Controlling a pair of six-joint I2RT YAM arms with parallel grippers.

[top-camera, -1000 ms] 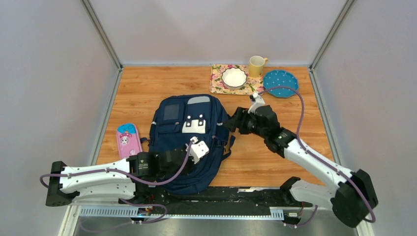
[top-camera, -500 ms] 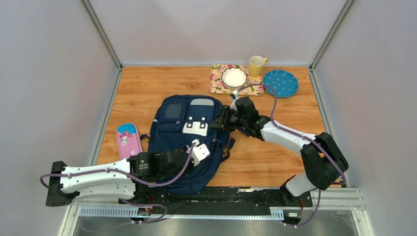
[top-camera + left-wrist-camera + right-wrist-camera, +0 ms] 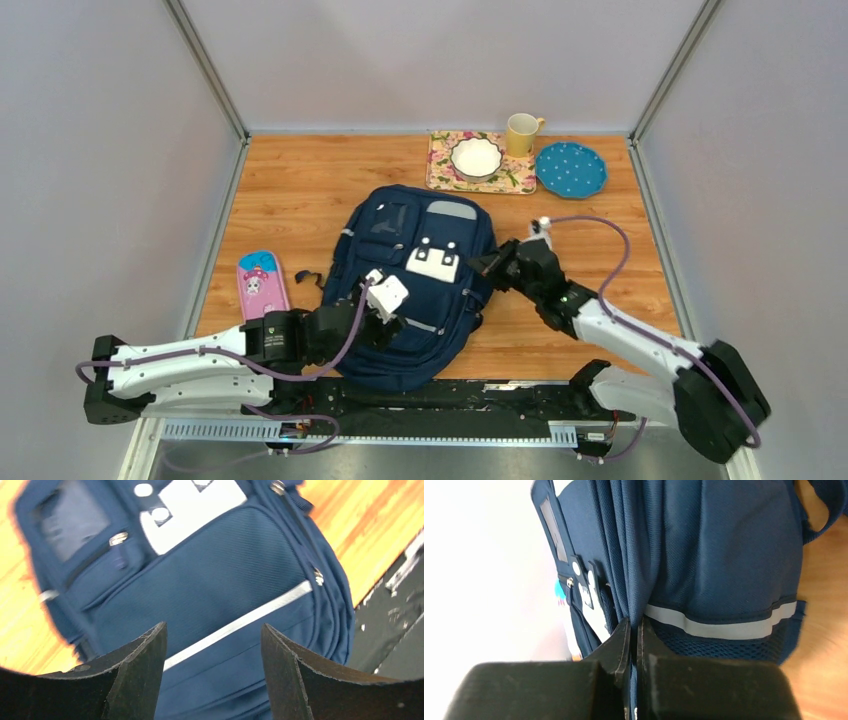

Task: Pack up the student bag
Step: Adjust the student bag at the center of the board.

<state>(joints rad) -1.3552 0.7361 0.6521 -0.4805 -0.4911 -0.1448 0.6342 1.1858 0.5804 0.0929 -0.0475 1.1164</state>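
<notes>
Since the earlier frames the student bag has been dragged to the right and turned, so that its top is now pointed toward the far right. The left fingers, shut before, have been parted, and the right fingers, parted before, have been brought together. At the near edge, the left fingers are held wide open above the lower front of the bag, with nothing between them; a grey stripe is seen across the navy fabric below them. The bag is laid flat, front side up, in the middle of the bench, its bottom close to the near edge and its white patch facing upward. At its right side, a fold of navy fabric is pinched between the closed right fingers. A pink pencil case is laid to the left of the bag, apart from it. At the far edge, a white bowl is set on a floral mat, with a yellow mug on the mat's far right corner and a blue dotted plate beside it on the right.
</notes>
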